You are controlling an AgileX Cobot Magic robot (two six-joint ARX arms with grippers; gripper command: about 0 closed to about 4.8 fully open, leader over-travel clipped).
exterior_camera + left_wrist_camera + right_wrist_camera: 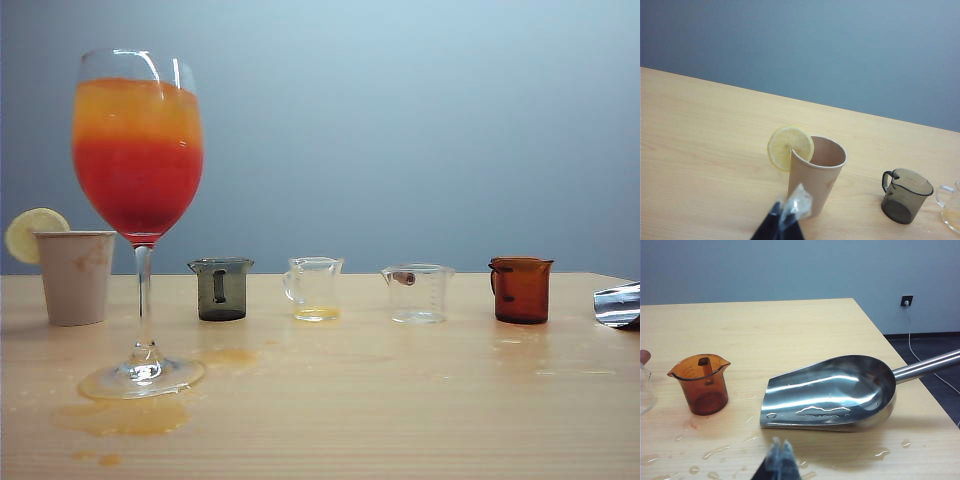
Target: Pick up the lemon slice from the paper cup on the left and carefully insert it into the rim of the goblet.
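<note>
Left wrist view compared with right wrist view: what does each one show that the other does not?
Only the left wrist view shows the lemon slice sitting on the rim of the paper cup, the grey jug, and the shut left gripper. Only the right wrist view shows the amber jug, the metal scoop and the shut right gripper. Both show the wooden table.

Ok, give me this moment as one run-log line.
lemon slice: on paper cup rim | goblet: rim bare | left gripper: shut, near cup | right gripper: shut, near scoop

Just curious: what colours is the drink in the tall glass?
Orange over red in the goblet; exterior view.
</note>
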